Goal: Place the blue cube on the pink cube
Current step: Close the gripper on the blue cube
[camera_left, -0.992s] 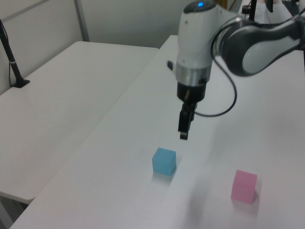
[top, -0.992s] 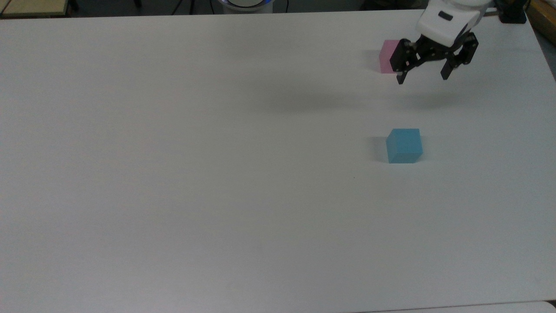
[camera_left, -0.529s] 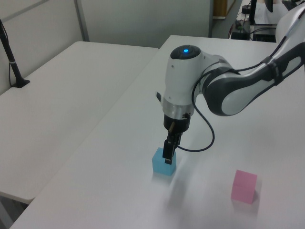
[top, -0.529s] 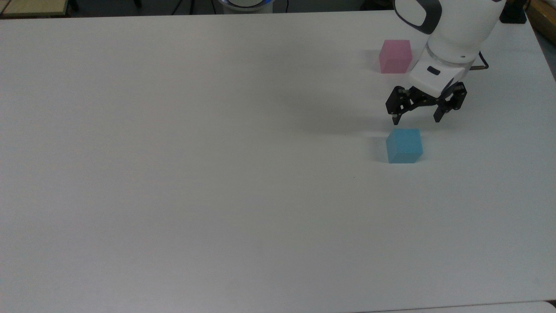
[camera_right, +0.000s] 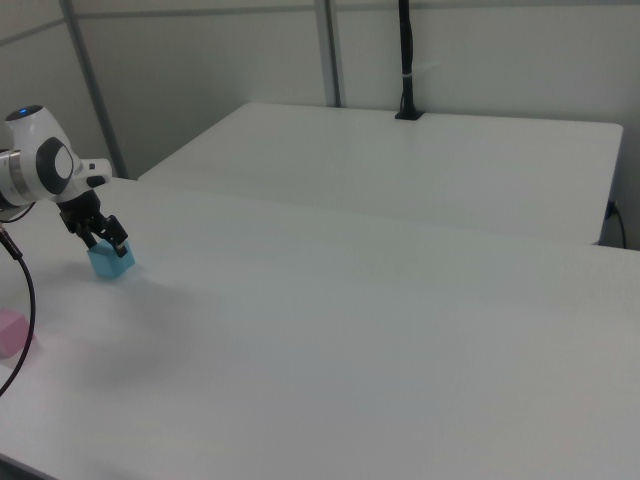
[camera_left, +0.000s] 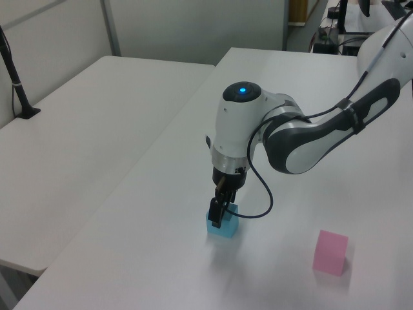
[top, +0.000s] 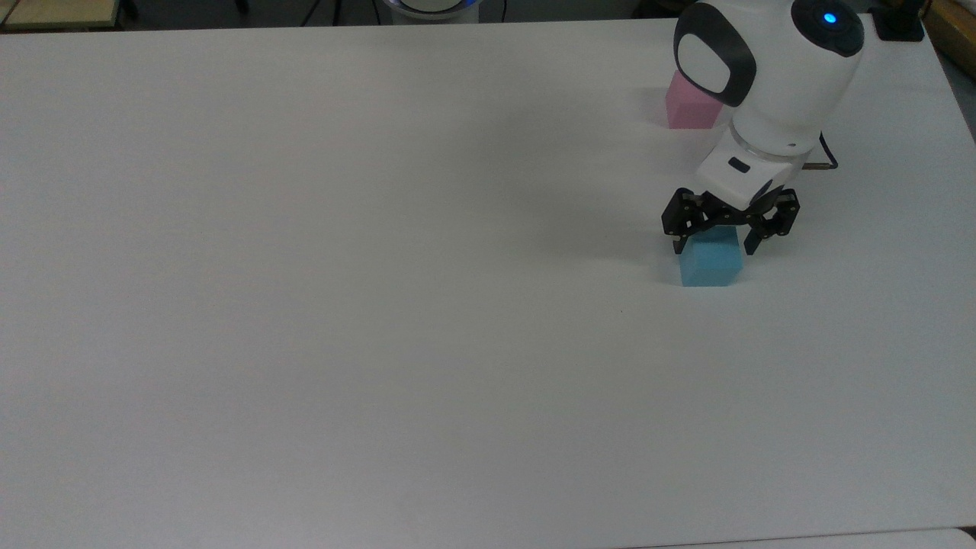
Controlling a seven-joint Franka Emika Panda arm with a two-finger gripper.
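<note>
Top view, right of centre: blue cube (top: 711,264) sits flat on the white table (top: 305,305). Gripper (top: 713,245) is low over it, black fingers (top: 677,242) spread and straddling the cube's upper half, one on each side. Claw is released, not clamped; fingertips look just off the cube faces, though contact is hard to rule out from this angle.

Left view, lower centre: same blue cube (camera_left: 222,222), with the gripper (camera_left: 217,218) coming straight down onto it, fingers seen edge-on, partly covering the cube's top. White and grey arm (camera_left: 303,139) sweeps in from the upper right of the frame, blue light lit on the wrist housing.

Right view, left edge at mid height: blue cube (camera_right: 110,262) with the gripper (camera_right: 102,239) right on top of it.

Farther back: pink cube (top: 690,107), top view's upper right, partly hidden behind the arm's housing, well apart from the blue one. Left view has it at lower right (camera_left: 330,252), standing alone on the table. Right view shows a slice at the lower left edge (camera_right: 12,333).

Second white table (camera_right: 420,160) behind, right view's upper half, with a black post (camera_right: 406,60) on its far edge.
</note>
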